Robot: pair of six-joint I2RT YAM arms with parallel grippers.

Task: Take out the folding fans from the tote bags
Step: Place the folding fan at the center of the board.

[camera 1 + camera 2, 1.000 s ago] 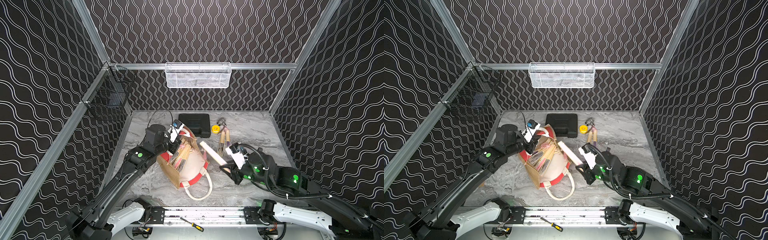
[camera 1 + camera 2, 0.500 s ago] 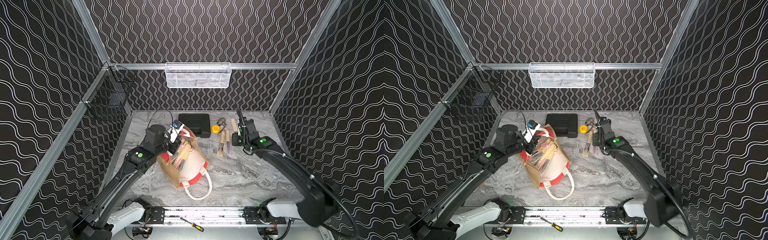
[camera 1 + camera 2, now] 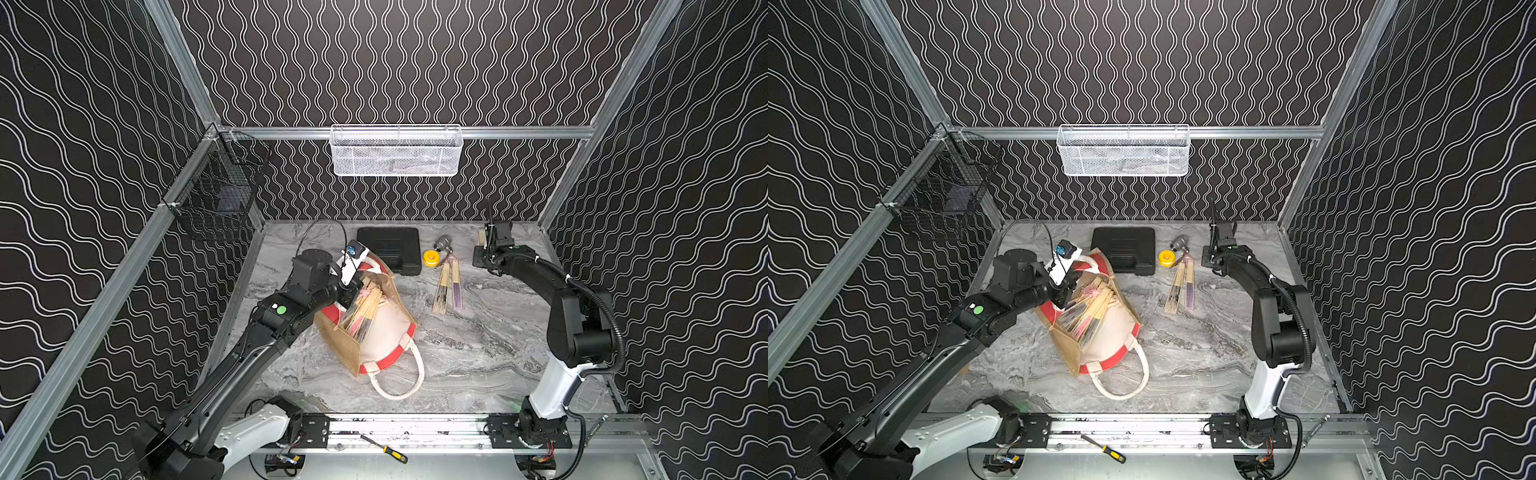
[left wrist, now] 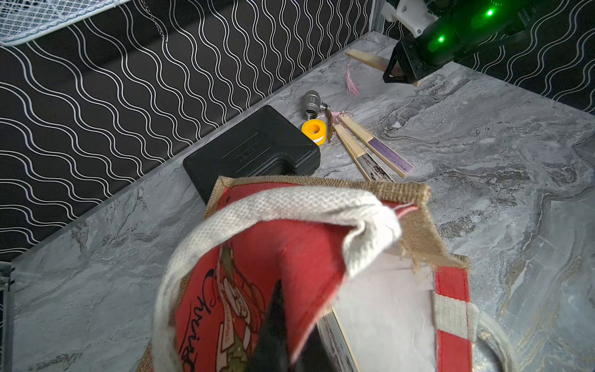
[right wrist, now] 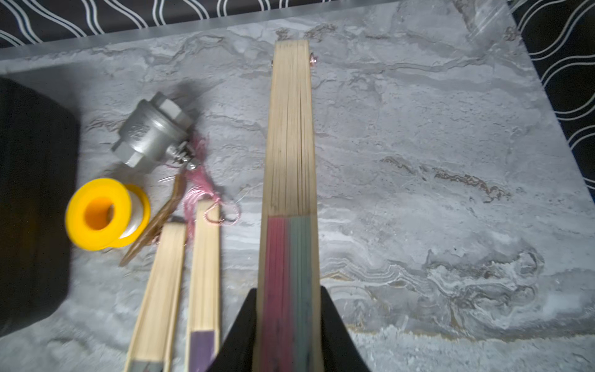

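Grips the bag (image 3: 345,353) rim at its 11 o'clock with the left jaws, closed tight on the cloth, likely to hold the mouth open. Shows a bundle (image 3: 363,309) of fans inside. Clamps one fan (image 5: 289,145) by its pleated end between the right jaws, ribs pointing ahead, low over the desk (image 3: 478,353) at its 1 o'clock; touching or not, unclear. Seems meant for laying down near two fans (image 3: 449,286) lying out at the bag's 2 o'clock.

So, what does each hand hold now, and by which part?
Right hand: a folding fan, by its pleated end. Left hand: the tote bag, by its red printed panel.
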